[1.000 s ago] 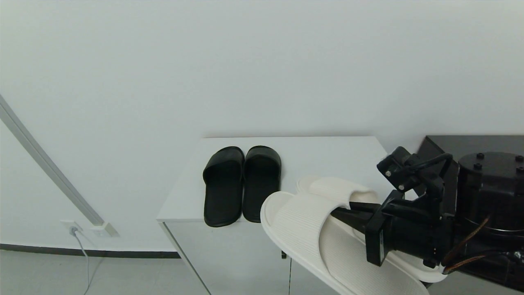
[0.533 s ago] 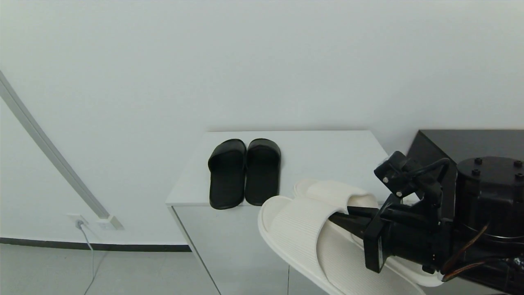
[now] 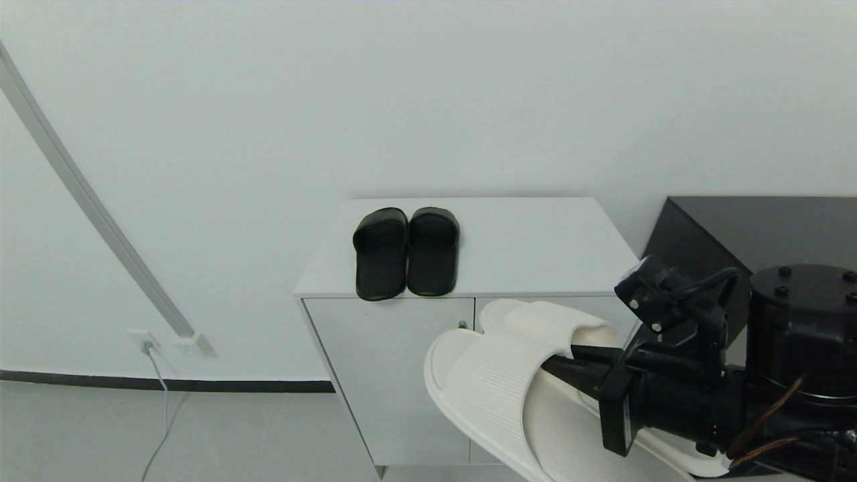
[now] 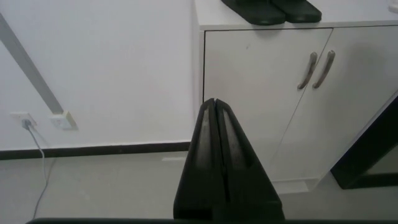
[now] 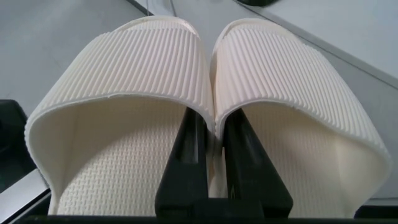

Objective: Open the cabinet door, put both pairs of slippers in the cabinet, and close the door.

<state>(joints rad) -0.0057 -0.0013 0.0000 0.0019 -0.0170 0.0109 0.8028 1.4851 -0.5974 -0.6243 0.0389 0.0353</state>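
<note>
My right gripper [image 3: 561, 356] is clamped on the white slippers [image 3: 495, 381], held in front of the cabinet [image 3: 535, 241], whose doors are closed. The black slippers [image 3: 406, 251] sit on its top, at 11 o'clock from the white pair. My left gripper [image 4: 216, 118] is pressed together on nothing.

the white slippers [image 3: 495, 388] run off the head view's lower edge, straps hiding the tips of the right fingers [image 5: 186, 162]

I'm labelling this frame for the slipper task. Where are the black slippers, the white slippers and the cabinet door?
black slippers [image 3: 381, 268], head view, footbed of one slipper
white slippers [image 5: 146, 68], right wrist view, ribbed strap
cabinet door [image 3: 381, 375], head view, bare front panel
</note>
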